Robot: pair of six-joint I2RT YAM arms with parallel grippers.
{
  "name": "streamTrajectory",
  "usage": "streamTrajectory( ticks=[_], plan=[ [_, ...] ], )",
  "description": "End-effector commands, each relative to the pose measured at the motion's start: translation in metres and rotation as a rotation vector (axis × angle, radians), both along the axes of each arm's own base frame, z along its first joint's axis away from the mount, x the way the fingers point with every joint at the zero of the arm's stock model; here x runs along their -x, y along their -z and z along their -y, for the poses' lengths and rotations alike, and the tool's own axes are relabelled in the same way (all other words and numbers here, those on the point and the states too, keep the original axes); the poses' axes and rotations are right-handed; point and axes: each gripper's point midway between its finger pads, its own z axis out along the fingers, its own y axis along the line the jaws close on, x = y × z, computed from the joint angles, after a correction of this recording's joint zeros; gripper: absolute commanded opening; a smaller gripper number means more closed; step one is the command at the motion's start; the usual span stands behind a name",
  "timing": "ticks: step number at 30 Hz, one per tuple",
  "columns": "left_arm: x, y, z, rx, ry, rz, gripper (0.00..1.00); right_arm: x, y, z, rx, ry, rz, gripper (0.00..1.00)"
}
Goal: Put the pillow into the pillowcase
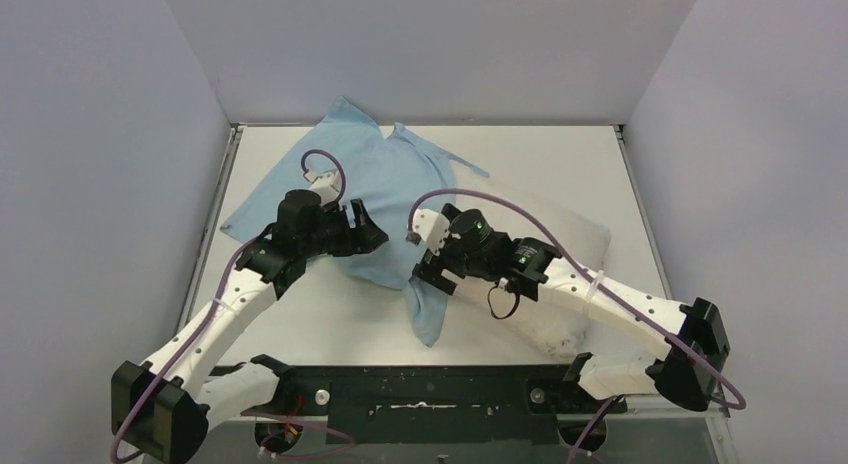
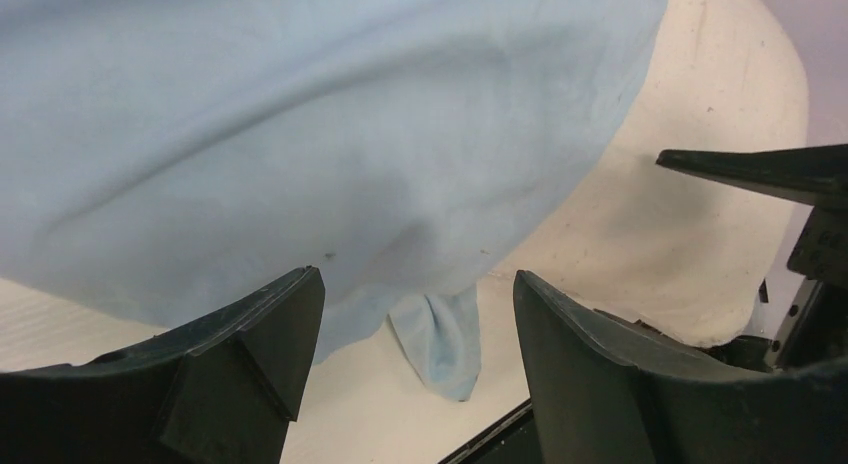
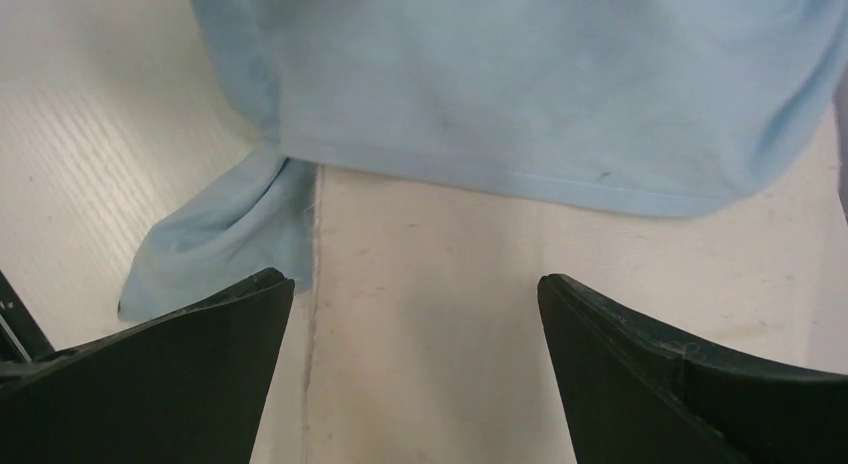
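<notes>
I'm looking down at the pillow [image 1: 575, 249], which is lying on the bench [image 1: 540, 164] towards my right. The pillowcase [image 1: 370, 174] is draping over its left end, plain light-blue face up, with the rest spreading away to the far left. My left pincer [image 2: 415, 284] is hovering with its jaws apart, gripping nothing, just over the cloth where it is meeting the bare pillow. My right pincer [image 3: 415, 284] is gaping too, empty, poised above the pillow just short of the hem [image 3: 520, 179]. I'm judging we're at the sleeving stage, and early in it. Only one end is under cloth, and I cannot tell whether the pillow is actually sitting inside the opening or merely lying beneath a layer. The next move, as I'm reading it, is calling for one pincer pinching that hem, top layer only, while the other is steadying the pillow, then drawing the cloth along towards the bare end
</notes>
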Motion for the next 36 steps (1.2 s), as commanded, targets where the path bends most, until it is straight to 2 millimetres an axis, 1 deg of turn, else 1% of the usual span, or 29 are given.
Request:
streamTrajectory(
  ticks=[1,2,4,6,7,8,10,11,13,14,15,17,19,20,22,24,28,31,33,36],
  plan=[
    [0.013,-0.015,-0.002,0.084,0.006,0.037,0.69,0.009,0.011,0.007,0.146,-0.027,0.135,1.00],
    [0.016,-0.013,-0.002,0.092,0.009,0.038,0.69,0.010,0.018,0.007,0.167,-0.018,0.142,1.00],
    [0.020,-0.010,-0.003,0.106,0.004,0.034,0.69,0.005,0.031,0.011,0.226,0.013,0.172,1.00],
    [0.026,-0.003,-0.004,0.116,0.002,0.009,0.69,-0.008,0.044,0.022,0.307,0.080,0.232,1.00],
    [0.028,0.000,-0.004,0.124,0.001,-0.004,0.69,-0.014,0.049,0.025,0.326,0.108,0.259,1.00],
    [0.031,0.002,-0.002,0.139,0.006,-0.011,0.69,-0.020,0.051,0.025,0.334,0.132,0.275,0.98],
    [0.036,0.007,0.001,0.170,0.016,-0.022,0.68,-0.022,0.056,0.015,0.293,0.112,0.218,0.90],
    [0.037,0.008,0.003,0.185,0.024,-0.024,0.67,-0.023,0.054,0.007,0.247,0.103,0.180,0.80],
    [0.039,0.013,0.008,0.214,0.038,-0.043,0.66,-0.023,0.041,-0.008,0.160,0.096,0.149,0.47],
    [0.040,0.014,0.011,0.230,0.046,-0.052,0.66,-0.024,0.032,-0.012,0.133,0.100,0.154,0.32],
    [0.041,0.015,0.013,0.244,0.054,-0.059,0.66,-0.026,0.022,-0.016,0.106,0.105,0.160,0.19],
    [0.045,0.014,0.015,0.261,0.066,-0.064,0.66,-0.031,-0.003,-0.023,0.042,0.131,0.169,0.06],
    [0.049,0.014,0.014,0.265,0.073,-0.052,0.67,-0.034,-0.032,-0.031,-0.061,0.150,0.148,0.00],
    [0.051,0.015,0.013,0.261,0.070,-0.047,0.68,-0.034,-0.048,-0.037,-0.121,0.160,0.140,0.00],
    [0.051,0.016,0.008,0.259,0.049,-0.026,0.70,-0.036,-0.074,-0.044,-0.214,0.188,0.130,0.00],
    [0.051,0.016,0.006,0.269,0.029,-0.007,0.71,-0.041,-0.090,-0.048,-0.289,0.226,0.121,0.00],
    [0.047,0.024,0.004,0.265,-0.004,0.004,0.73,-0.058,-0.114,-0.047,-0.451,0.311,0.085,0.00],
    [0.035,0.040,-0.003,0.187,-0.052,0.017,0.74,-0.070,-0.130,-0.046,-0.549,0.346,0.079,0.00],
    [0.024,0.042,-0.002,0.174,-0.063,0.050,0.75,-0.074,-0.132,-0.048,-0.581,0.358,0.063,0.00],
    [0.011,0.052,-0.001,0.146,-0.076,0.066,0.75,-0.076,-0.133,-0.049,-0.605,0.368,0.052,0.00]
  ],
)
